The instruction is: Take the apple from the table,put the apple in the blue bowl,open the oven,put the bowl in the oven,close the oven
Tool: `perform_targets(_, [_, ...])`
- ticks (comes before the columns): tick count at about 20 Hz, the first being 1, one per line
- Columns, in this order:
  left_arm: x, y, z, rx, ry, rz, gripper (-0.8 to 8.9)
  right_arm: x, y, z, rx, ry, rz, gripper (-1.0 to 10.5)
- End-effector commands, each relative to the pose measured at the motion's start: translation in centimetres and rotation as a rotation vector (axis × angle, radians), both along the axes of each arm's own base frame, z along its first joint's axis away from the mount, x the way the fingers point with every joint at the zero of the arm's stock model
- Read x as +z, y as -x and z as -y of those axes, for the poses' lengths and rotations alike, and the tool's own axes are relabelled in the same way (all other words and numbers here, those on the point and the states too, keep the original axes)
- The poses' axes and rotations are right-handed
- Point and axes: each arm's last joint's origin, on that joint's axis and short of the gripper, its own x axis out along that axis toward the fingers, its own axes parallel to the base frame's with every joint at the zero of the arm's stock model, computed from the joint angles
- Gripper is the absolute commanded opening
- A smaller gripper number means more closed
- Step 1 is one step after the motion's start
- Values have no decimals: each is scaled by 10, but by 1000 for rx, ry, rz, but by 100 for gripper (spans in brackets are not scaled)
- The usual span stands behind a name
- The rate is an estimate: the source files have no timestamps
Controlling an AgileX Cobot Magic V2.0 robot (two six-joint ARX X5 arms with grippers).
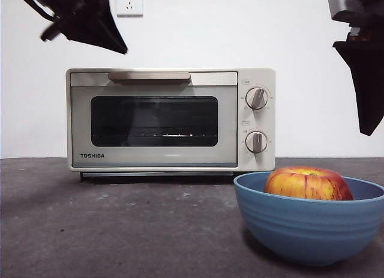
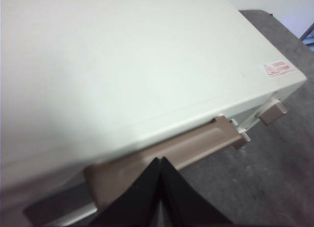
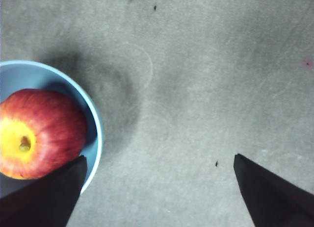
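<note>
Light: even, bright on the white wall (image 1: 312,62).
Shadow: soft, dark beside the bowl (image 3: 95,138).
Blur: oven (image 2: 122,65) top washed out, close, soft.

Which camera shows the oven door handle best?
The front view: the oven's whole beige handle shows level across the closed door. The left wrist view shows it blurred, from above; the right wrist view shows none.
</note>
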Motion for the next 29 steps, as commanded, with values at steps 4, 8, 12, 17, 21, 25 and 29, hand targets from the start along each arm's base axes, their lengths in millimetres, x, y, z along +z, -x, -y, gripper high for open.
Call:
perform_targets(4, [-12, -19, 13, 3, -70, 24, 7, 3, -3, -2, -5, -9, 16, 474])
perform_targets(8, [-22, -26, 17, 6, -101, 18, 7, 3, -3, -2, -5, -10, 20, 474])
perform_targets(12, [-26, -26, 21, -3, -106, 6, 7, 3, -3, -3, -4, -14, 25, 474])
perform_targets(17, [-33, -18, 30, -42, -135, -70, 7, 3, -4, -3, 1, -15, 34, 474])
perform_targets(21, [-40, -6, 42, -96, -180, -150, 7, 4, -5, -3, 3, -18, 44, 474])
perform_targets(25, [-46, 6, 53, -145, -216, -219, 7, 4, -5, -3, 12, -13, 44, 474])
perform_targets(29, [-51, 16, 60, -181, -253, -292, 7, 3, -6, 0, 13, -3, 39, 474])
